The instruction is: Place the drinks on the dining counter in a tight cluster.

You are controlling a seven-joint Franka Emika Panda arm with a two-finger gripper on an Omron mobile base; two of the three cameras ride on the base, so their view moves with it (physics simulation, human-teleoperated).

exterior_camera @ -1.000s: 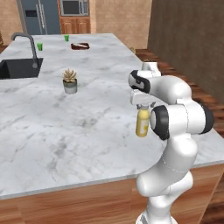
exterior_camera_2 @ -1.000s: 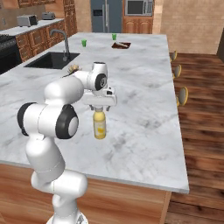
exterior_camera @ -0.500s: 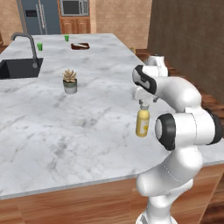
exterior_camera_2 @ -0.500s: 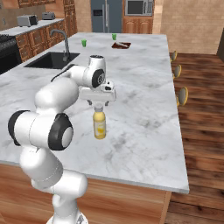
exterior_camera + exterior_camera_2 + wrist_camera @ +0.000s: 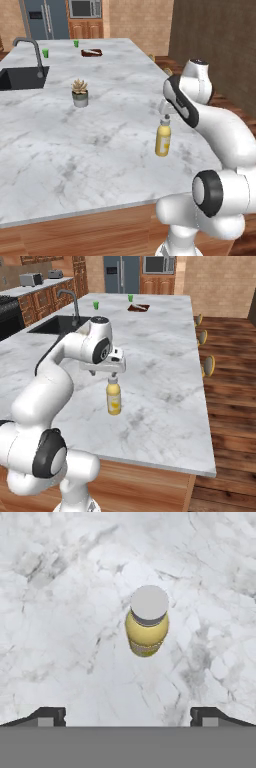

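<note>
Since a second ago the arm has lifted, leaving the claw [image 5: 113, 375] spread wide and empty just above the yellow bottle [image 5: 114, 398]. It stands upright on the marble surface [image 5: 165, 371], near the hand view's centre. Likely light, rigid and slick; best gripped around the cap.

wooden floor [image 5: 230, 406], wooden cabinets [image 5: 47, 298], steel fridge [image 5: 121, 273].
</note>
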